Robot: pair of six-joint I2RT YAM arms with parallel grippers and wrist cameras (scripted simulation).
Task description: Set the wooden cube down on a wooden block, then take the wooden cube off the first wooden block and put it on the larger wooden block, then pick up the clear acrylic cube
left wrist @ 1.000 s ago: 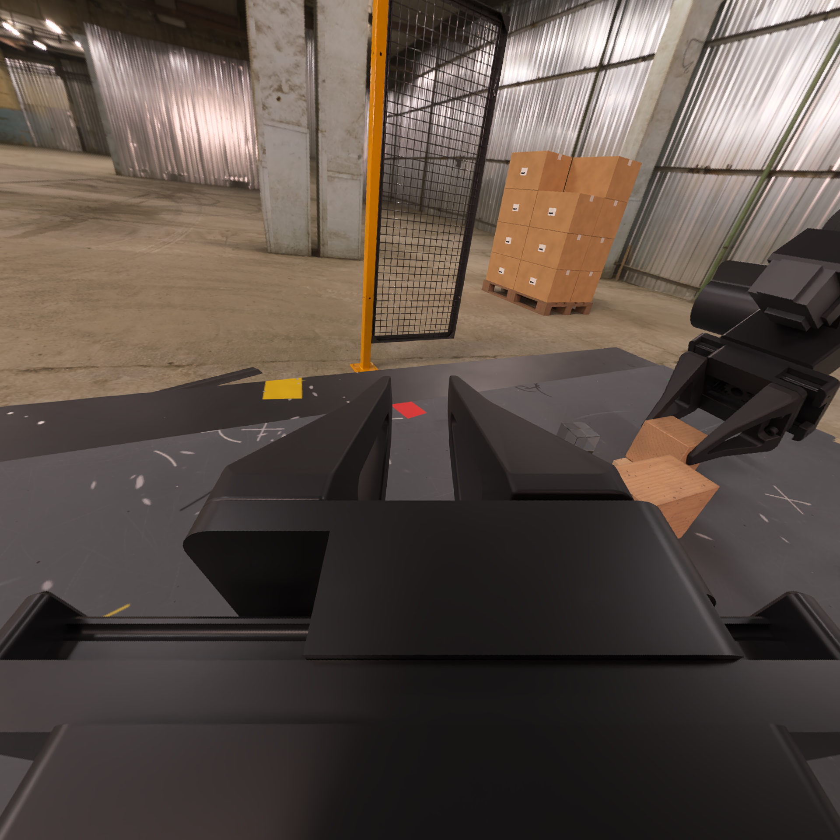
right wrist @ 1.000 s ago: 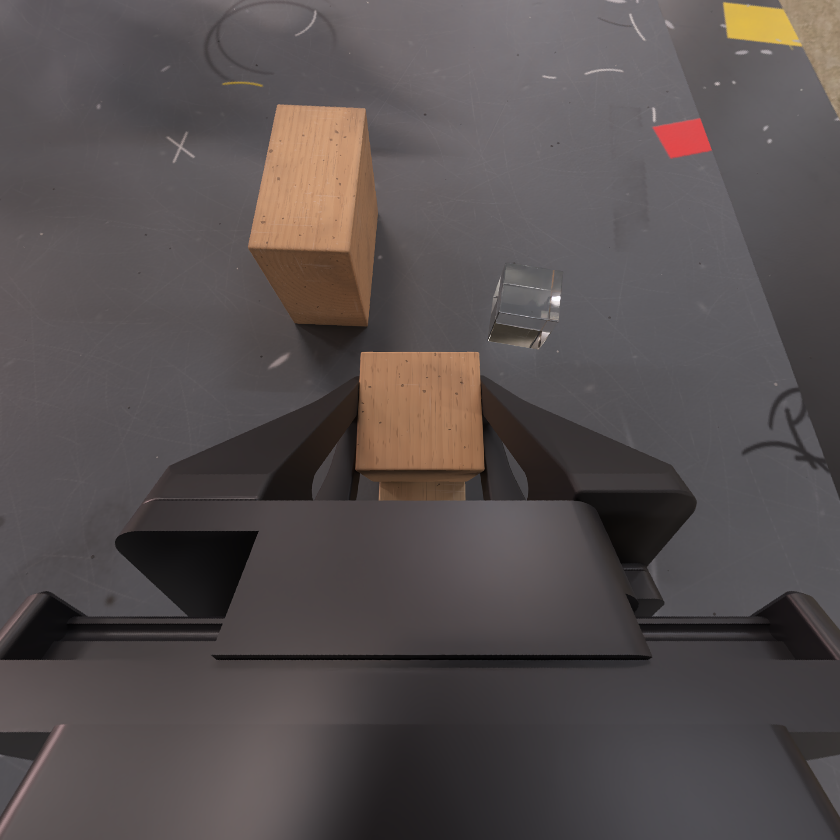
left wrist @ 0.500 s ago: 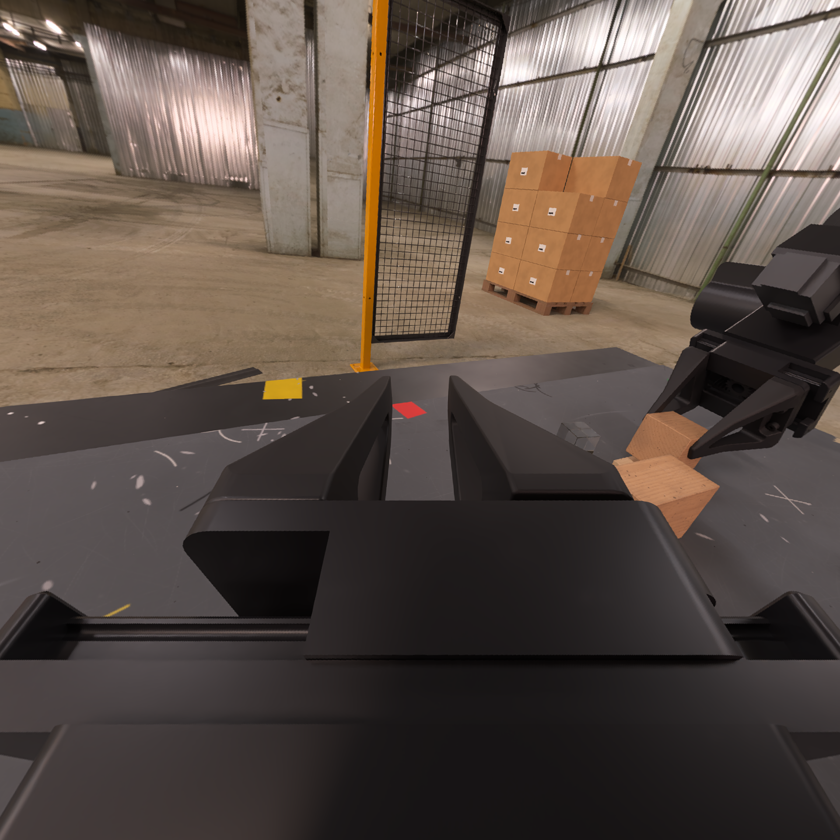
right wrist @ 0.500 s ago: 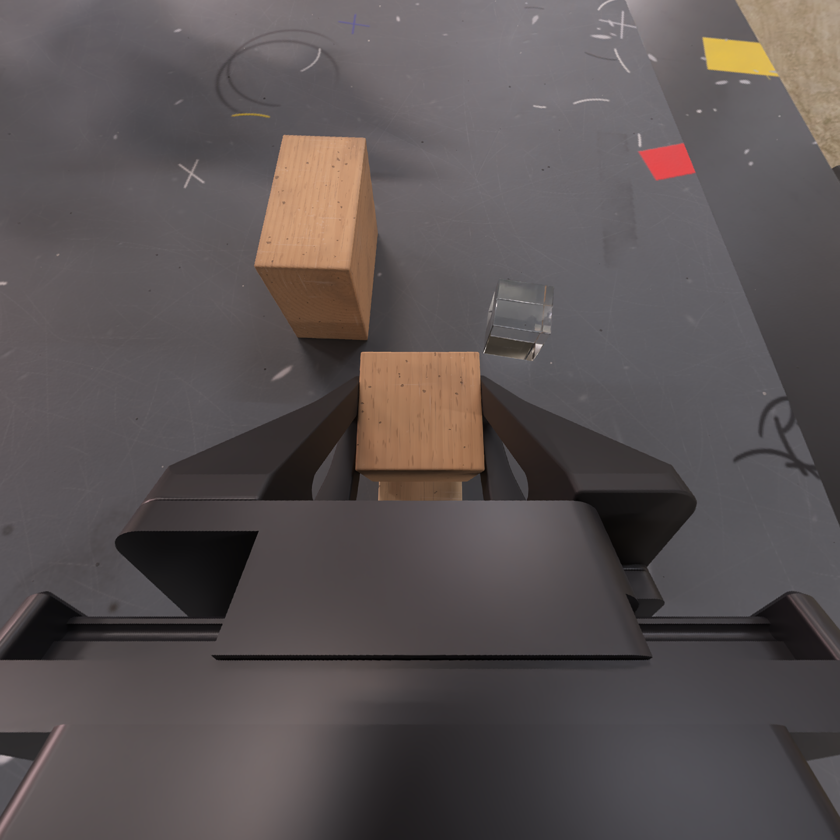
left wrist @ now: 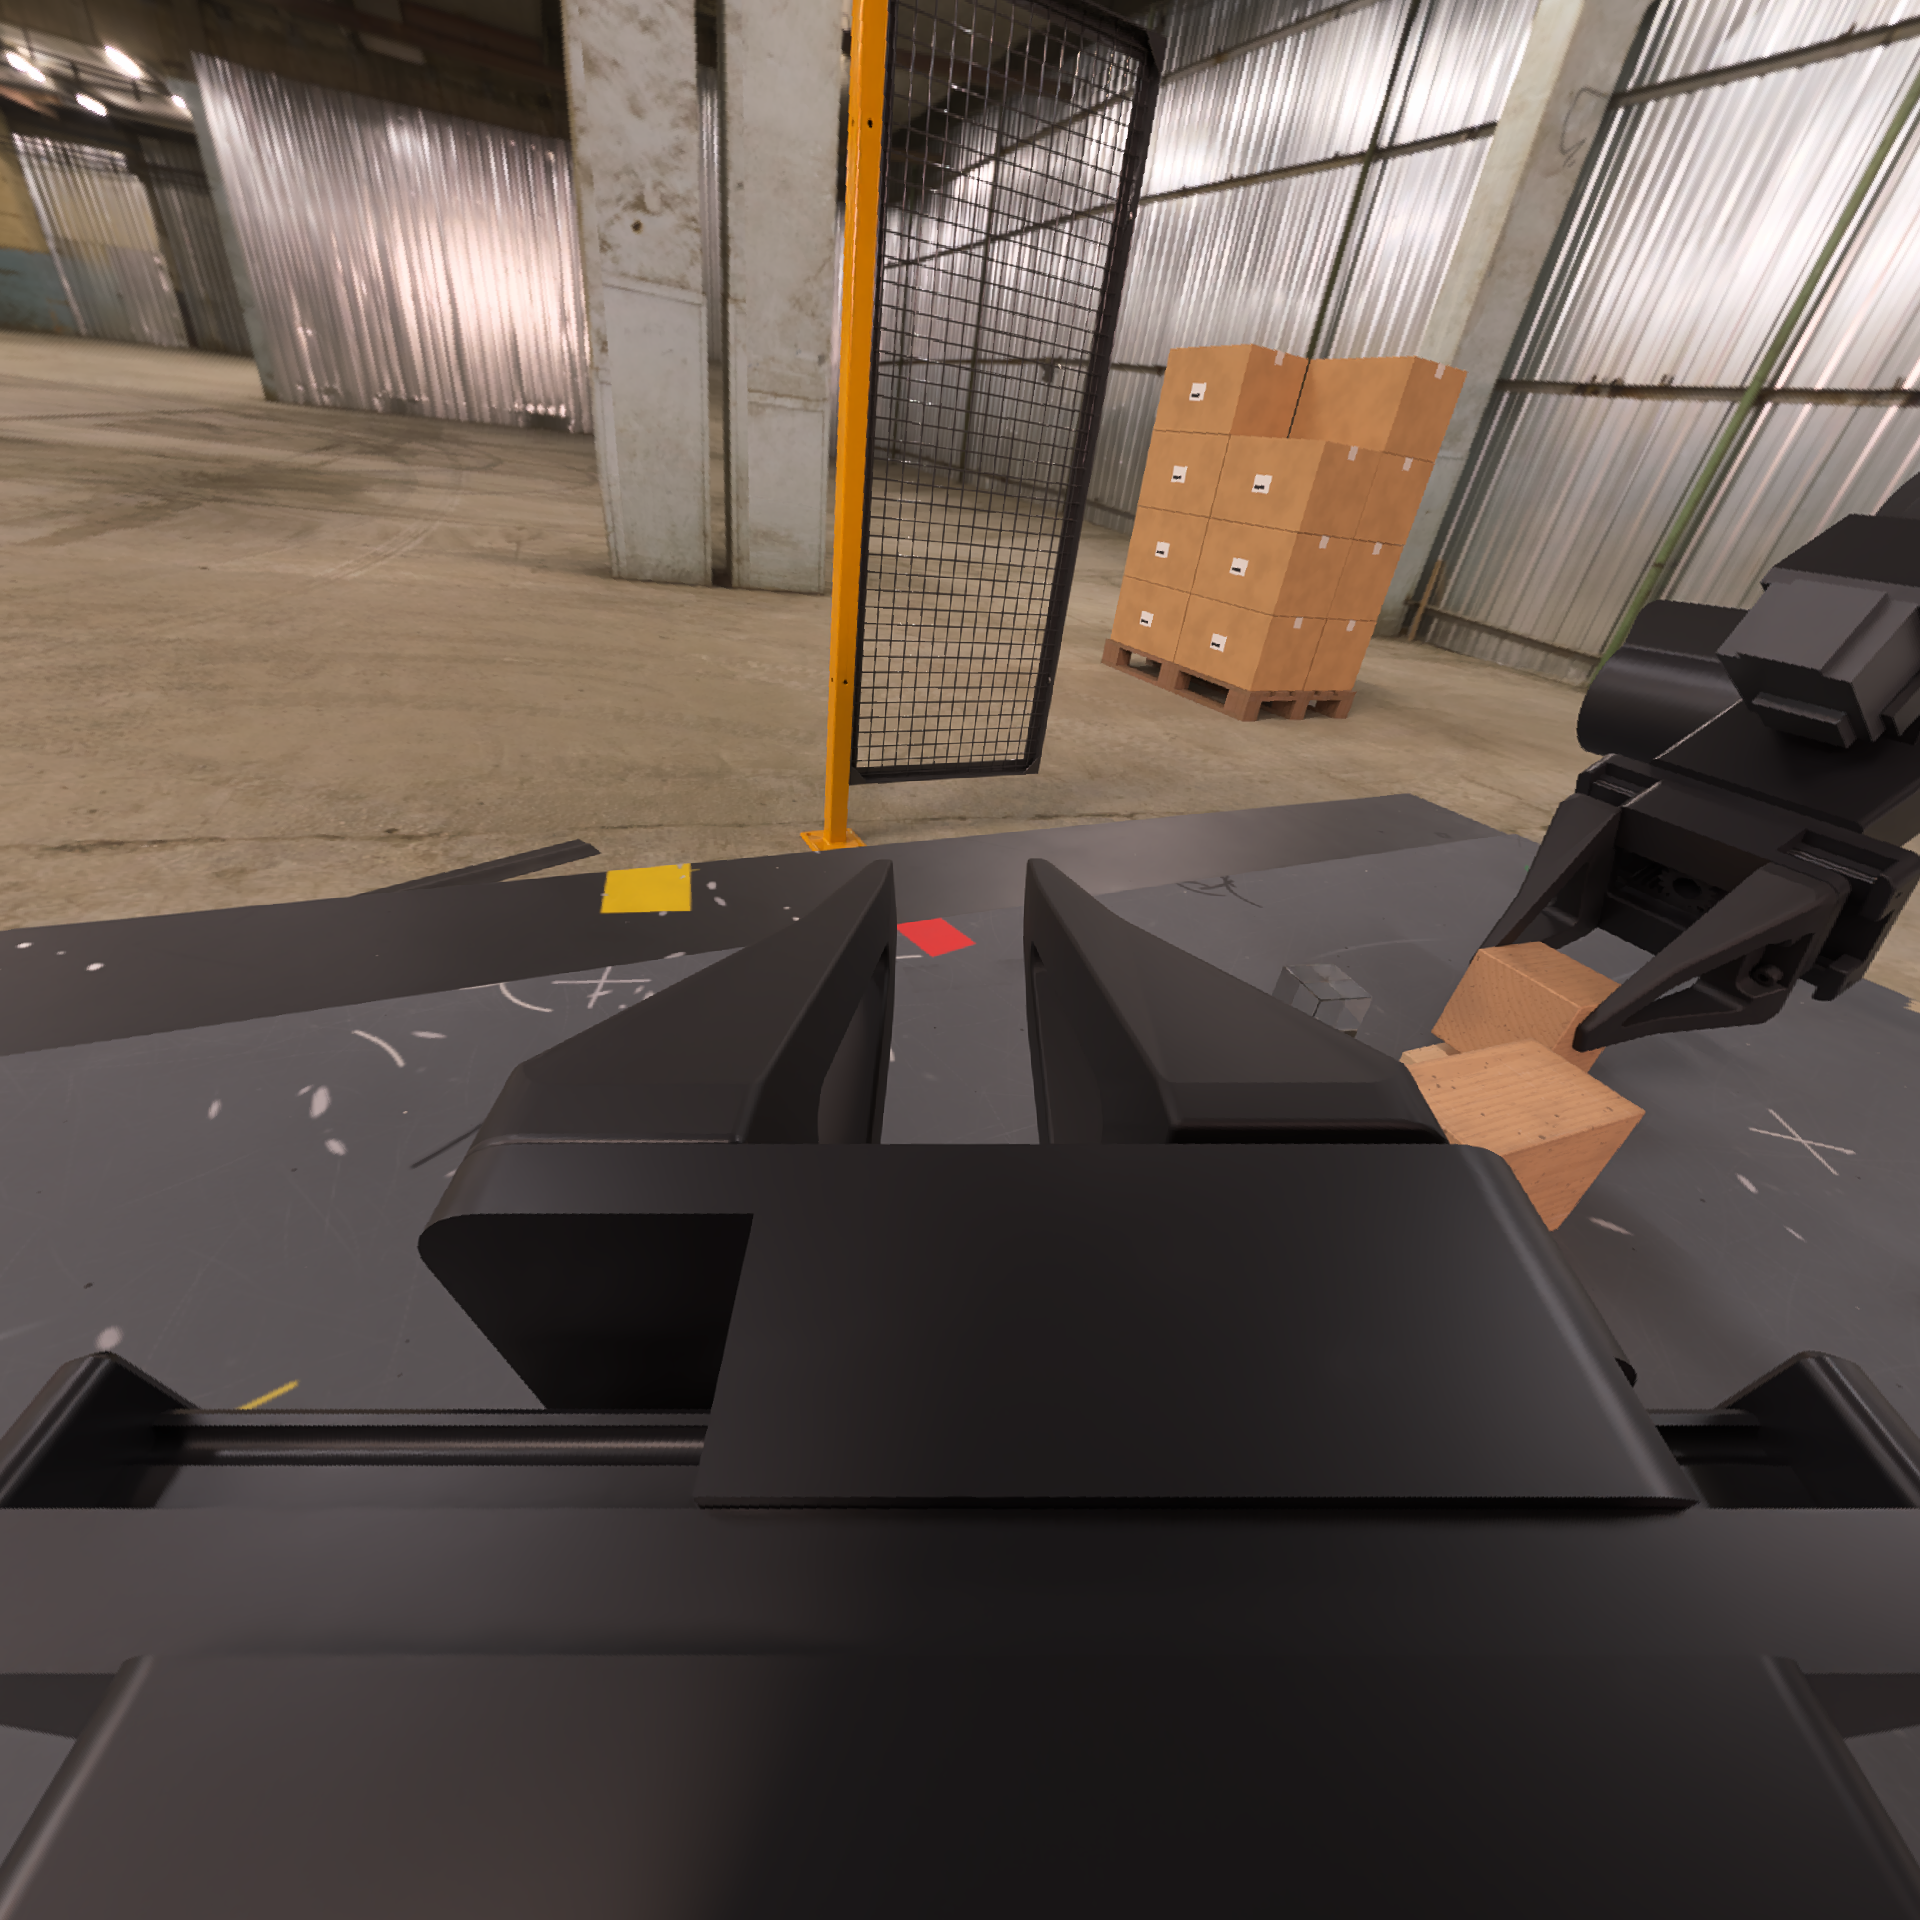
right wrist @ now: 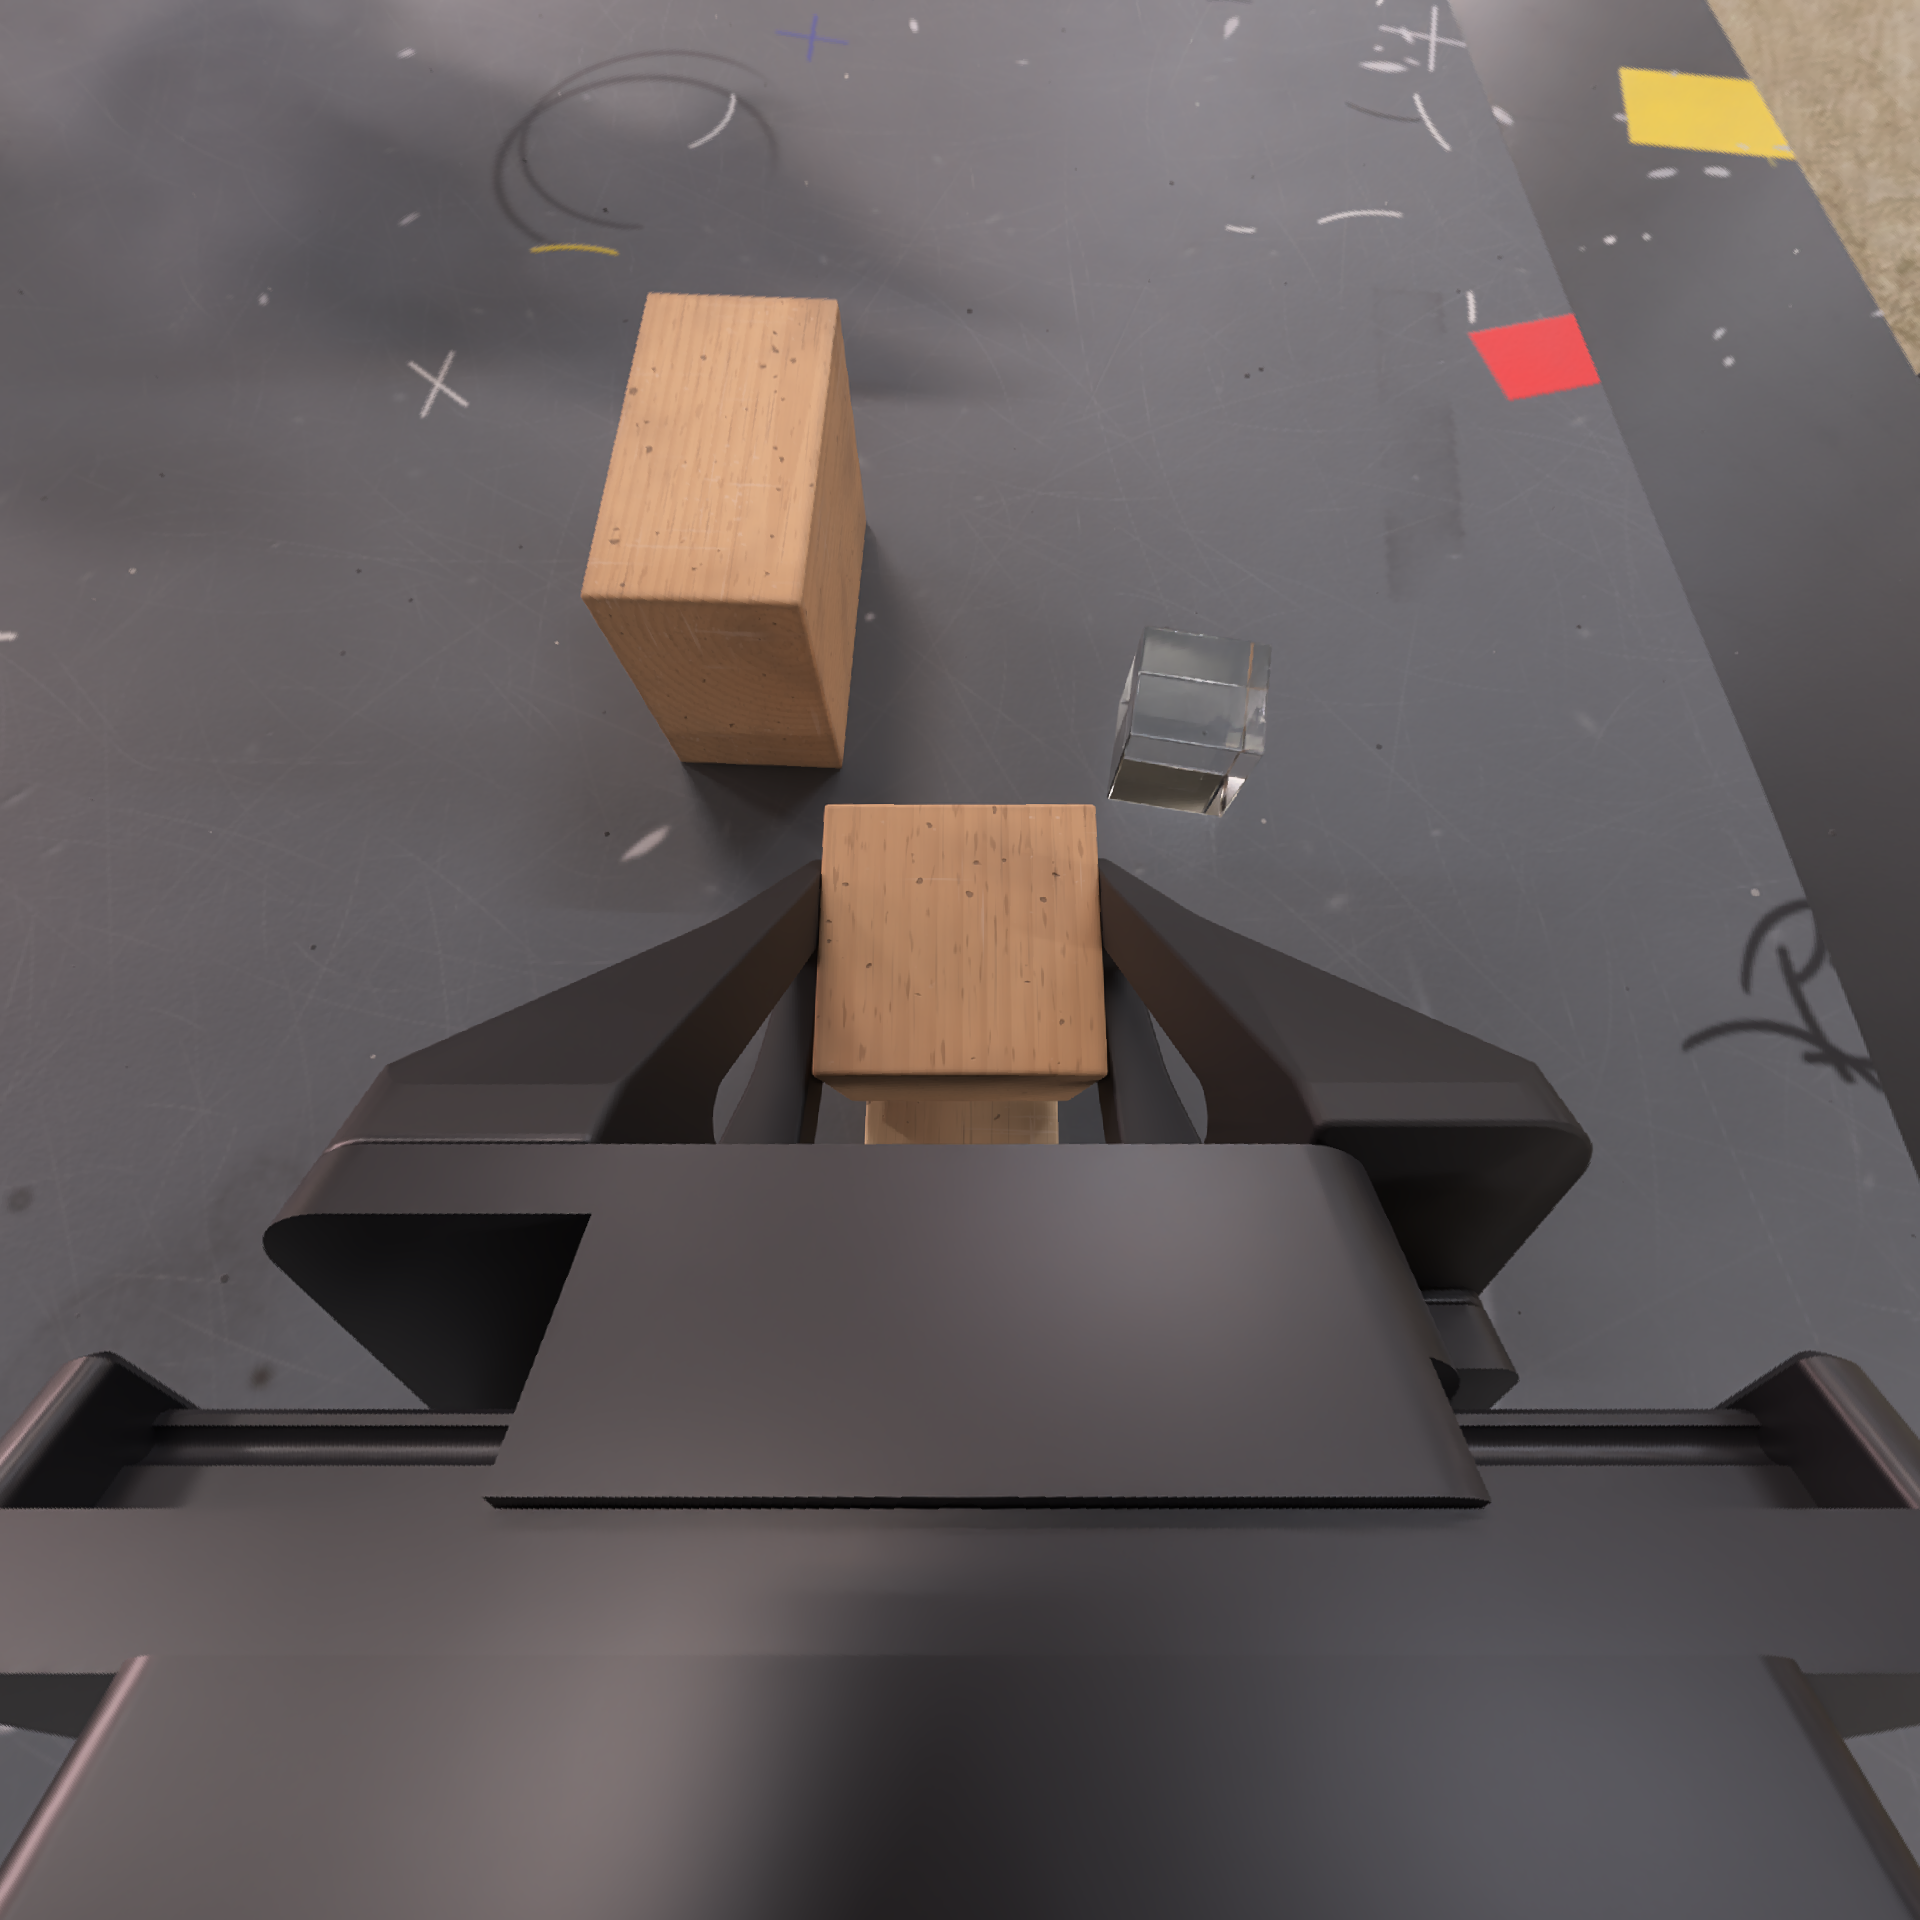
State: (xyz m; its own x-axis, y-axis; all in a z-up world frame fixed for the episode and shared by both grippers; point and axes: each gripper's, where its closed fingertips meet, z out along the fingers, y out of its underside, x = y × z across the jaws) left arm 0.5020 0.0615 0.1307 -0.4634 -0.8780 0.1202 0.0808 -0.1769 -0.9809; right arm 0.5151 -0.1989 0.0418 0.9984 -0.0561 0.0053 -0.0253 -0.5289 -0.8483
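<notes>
Wooden cube (right wrist: 958, 940) sits clamped between the right gripper (right wrist: 958, 883) jaws above a smaller block (right wrist: 961, 1122); left gripper (left wrist: 958, 883) jaws narrowly parted, empty.

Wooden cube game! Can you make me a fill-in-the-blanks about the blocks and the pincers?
1. The wooden cube is gripped by the ____ pincer.
2. The left pincer is holding ____.
3. In the right wrist view, the clear acrylic cube lies to the ____ of the larger wooden block.
4. The taped square nearest the clear acrylic cube is coloured ____.

Missing words: right; nothing; right; red
</notes>
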